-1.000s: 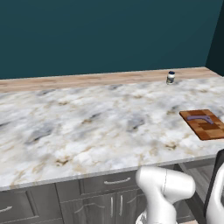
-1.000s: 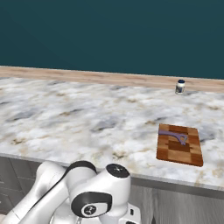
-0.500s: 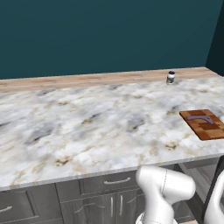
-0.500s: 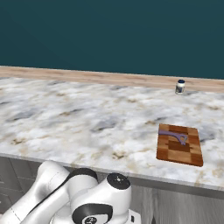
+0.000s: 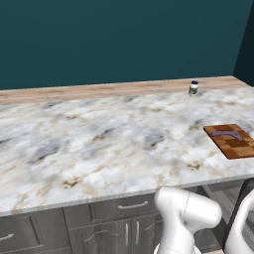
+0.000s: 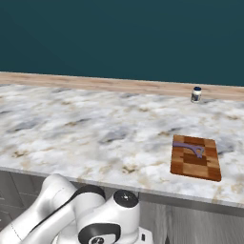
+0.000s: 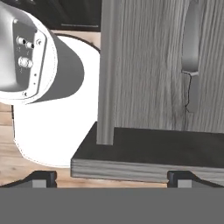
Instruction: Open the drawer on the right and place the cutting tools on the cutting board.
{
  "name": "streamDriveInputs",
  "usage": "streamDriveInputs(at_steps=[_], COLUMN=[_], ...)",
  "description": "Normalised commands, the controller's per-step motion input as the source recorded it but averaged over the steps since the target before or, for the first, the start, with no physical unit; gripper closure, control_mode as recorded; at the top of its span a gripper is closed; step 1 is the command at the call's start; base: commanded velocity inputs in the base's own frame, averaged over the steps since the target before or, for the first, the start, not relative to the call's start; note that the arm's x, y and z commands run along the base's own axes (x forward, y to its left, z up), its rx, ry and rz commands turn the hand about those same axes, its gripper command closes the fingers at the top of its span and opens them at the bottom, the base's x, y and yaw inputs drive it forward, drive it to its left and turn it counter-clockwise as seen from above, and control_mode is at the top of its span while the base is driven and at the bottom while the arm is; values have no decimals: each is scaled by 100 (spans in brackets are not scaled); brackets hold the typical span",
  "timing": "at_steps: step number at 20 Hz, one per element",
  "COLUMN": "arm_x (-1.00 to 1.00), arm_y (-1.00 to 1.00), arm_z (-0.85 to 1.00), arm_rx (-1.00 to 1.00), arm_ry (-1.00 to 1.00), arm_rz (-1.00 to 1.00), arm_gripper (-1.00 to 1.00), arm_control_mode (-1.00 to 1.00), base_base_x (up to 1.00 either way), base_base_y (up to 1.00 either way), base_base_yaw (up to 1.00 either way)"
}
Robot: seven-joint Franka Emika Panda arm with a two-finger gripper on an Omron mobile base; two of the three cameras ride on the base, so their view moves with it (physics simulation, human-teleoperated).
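The checkered wooden cutting board [image 5: 233, 144] [image 6: 196, 159] lies near the counter's right front edge. One slim purple cutting tool [image 5: 225, 133] [image 6: 189, 148] rests on its far end. My gripper [image 7: 112, 177] is low in front of the cabinets and open, with its finger tips [image 7: 43, 177] wide apart and nothing between them. By it is a grey wood-grain surface with a curved metal piece and a dark ledge. Whether that surface is part of the drawer I cannot tell.
A small dark-capped jar [image 5: 193, 88] [image 6: 196, 94] stands at the back of the marble counter [image 5: 99, 139], by the wooden strip along the teal wall. Shut grey drawer fronts [image 5: 124, 206] run under the counter's edge to the left; whether the drawer on the right is open I cannot tell. My white arm [image 5: 186, 218] [image 6: 95, 217] bends low before them.
The arm's links have shifted slightly, low in front of the cabinets. The board, the purple tool and the jar have stayed in place.
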Motion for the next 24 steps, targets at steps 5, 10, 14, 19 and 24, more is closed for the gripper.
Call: streamDriveInputs(at_steps=[5, 10, 14, 19, 24], arm_x=[7, 0, 4, 19, 23], arm_y=[-1, -13, -16, -17, -27], arm_z=[-18, -21, -23, -14, -12], arm_rx=[-7, -6, -4, -1, 0], arm_ry=[0, 0, 0, 0, 0], arm_rz=[0, 0, 0, 0, 0], arm_gripper=[-100, -100, -100, -100, -100], arm_control_mode=[-100, -100, -100, -100, -100], base_base_x=[0, 0, 0, 0, 0], base_base_y=[0, 0, 0, 0, 0], base_base_yaw=[0, 0, 0, 0, 0])
